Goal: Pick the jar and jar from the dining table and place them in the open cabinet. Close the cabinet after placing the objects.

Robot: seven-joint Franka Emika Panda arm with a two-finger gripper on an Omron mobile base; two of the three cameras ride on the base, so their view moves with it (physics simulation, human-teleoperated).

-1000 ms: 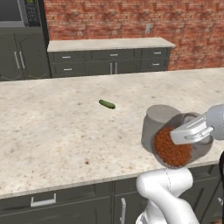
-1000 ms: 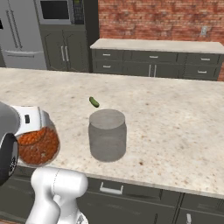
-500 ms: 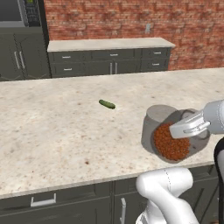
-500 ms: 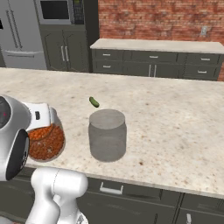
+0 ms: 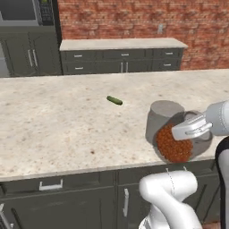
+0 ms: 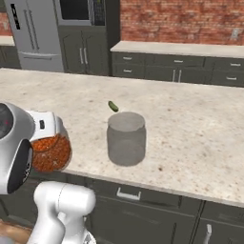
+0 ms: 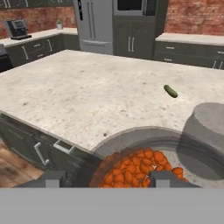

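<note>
We are holding the glass jar (image 5: 175, 142) of orange-red granules, just beside the grey jar (image 6: 126, 138) on the dining table (image 5: 53, 125), 1 of 2.

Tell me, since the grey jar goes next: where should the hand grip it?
Around the body of the grey jar, coming level from the table's near edge. It stands upright with a flat lid and round, straight sides, and the pickle lies clear behind it.

kitchen: fridge (image 6: 35, 33), microwave (image 6: 81, 10), stone countertop (image 6: 190, 119)
</note>
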